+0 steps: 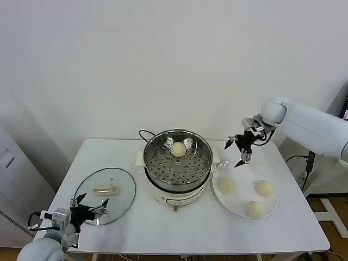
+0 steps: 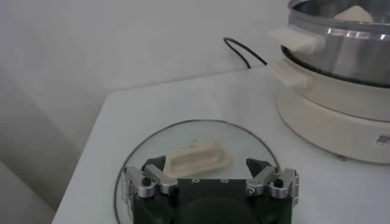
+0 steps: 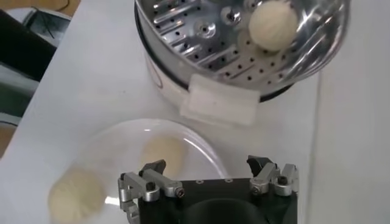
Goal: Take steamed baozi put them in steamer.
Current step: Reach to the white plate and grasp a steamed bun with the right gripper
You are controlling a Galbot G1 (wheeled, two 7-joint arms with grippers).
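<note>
No brand or lettering can be read; a small label on the steamer (image 2: 341,79) base shows only in the left wrist view, too small to make out. The right end effector (image 1: 239,149) hangs spread and empty above the plate (image 1: 270,209), just beside the steamer's handle. One baozi in the steamer (image 1: 178,149) rests on the perforated tray; three baozi on the plate (image 1: 263,188) lie below. The left end effector (image 1: 89,209) sits spread at the near worktop (image 1: 163,228) edge, beside the glass lid (image 1: 124,190).
</note>
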